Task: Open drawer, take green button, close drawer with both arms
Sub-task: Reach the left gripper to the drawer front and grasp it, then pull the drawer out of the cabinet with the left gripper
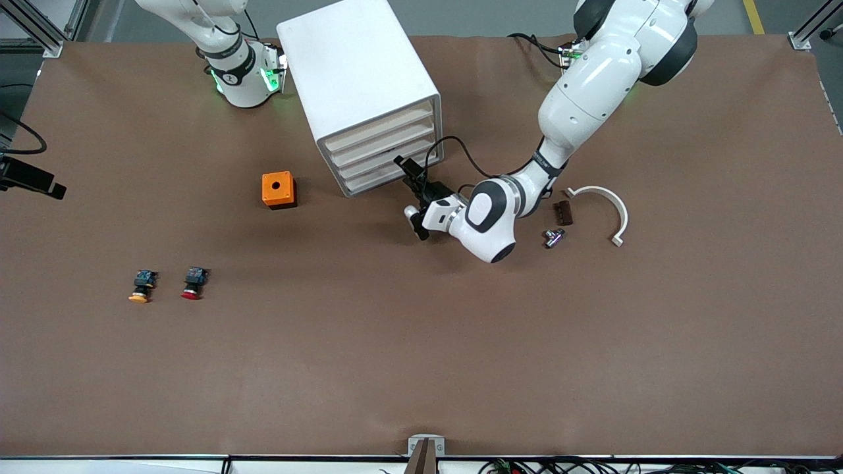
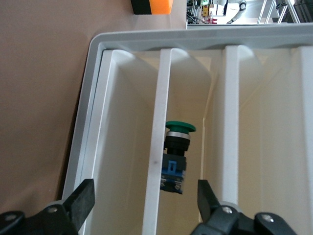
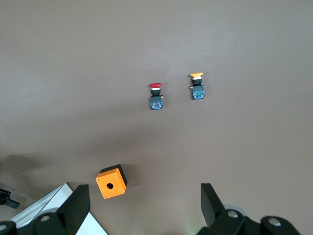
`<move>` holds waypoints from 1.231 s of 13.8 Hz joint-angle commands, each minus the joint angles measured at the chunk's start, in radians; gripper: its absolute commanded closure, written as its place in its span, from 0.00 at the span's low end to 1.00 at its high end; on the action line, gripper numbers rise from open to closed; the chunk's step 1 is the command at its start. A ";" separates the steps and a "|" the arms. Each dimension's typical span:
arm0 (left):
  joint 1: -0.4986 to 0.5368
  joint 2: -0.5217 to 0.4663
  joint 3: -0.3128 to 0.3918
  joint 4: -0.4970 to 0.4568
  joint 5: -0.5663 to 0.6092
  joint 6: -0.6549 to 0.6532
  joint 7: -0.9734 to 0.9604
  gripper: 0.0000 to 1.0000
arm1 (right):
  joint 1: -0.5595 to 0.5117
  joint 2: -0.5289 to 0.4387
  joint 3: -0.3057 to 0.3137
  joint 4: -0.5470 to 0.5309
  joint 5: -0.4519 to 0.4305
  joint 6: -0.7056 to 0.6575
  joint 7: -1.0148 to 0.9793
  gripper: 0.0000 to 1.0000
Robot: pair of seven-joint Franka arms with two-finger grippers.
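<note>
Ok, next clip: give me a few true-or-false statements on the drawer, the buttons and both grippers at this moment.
1. The left gripper is at the cabinet front, fingers apart. True.
2. The green-capped button lies on the open table. False: it sits inside a drawer, seen in the left wrist view.
3. The red-capped button and the yellow-orange-capped button lie side by side on the table. True.
4. The right gripper holds the orange box. False: it is open and empty, above the table.
5. The left gripper grips the green-capped button. False: its fingers are not on it.
</note>
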 commanded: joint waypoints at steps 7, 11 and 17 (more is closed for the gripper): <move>-0.039 -0.010 -0.001 -0.025 -0.074 0.045 0.058 0.67 | -0.016 0.002 0.017 0.012 -0.002 -0.004 0.004 0.00; -0.031 -0.010 -0.001 -0.022 -0.075 0.036 0.038 1.00 | -0.010 0.002 0.019 0.012 -0.001 -0.001 0.002 0.00; -0.001 0.004 0.019 0.010 -0.055 0.033 0.015 1.00 | -0.003 0.002 0.023 0.011 -0.001 0.009 -0.005 0.00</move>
